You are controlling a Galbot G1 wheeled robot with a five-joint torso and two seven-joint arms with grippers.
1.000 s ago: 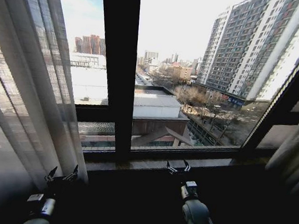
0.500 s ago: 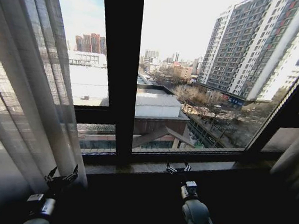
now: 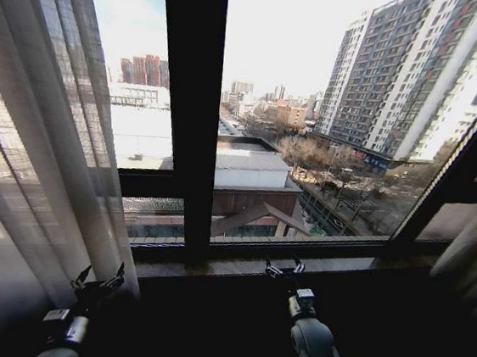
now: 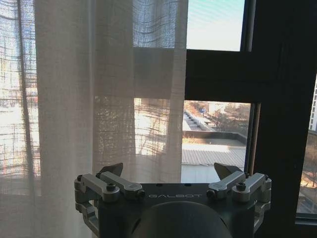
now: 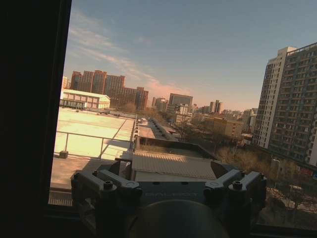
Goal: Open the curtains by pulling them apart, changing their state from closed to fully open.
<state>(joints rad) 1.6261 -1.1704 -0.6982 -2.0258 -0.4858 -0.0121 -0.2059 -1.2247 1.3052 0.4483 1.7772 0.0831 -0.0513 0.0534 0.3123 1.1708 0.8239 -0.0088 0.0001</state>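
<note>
No shift since; curtains [image 3: 35, 166] apart.

Head view high, facing window [image 3: 314, 110] — wrist views close, sharing it

Sheer white curtains [image 3: 32, 148] hang parted: one pleated panel gathered at nine o'clock, see-through against the light; the other [image 3: 475, 246], beige, bunched at three o'clock.
</note>
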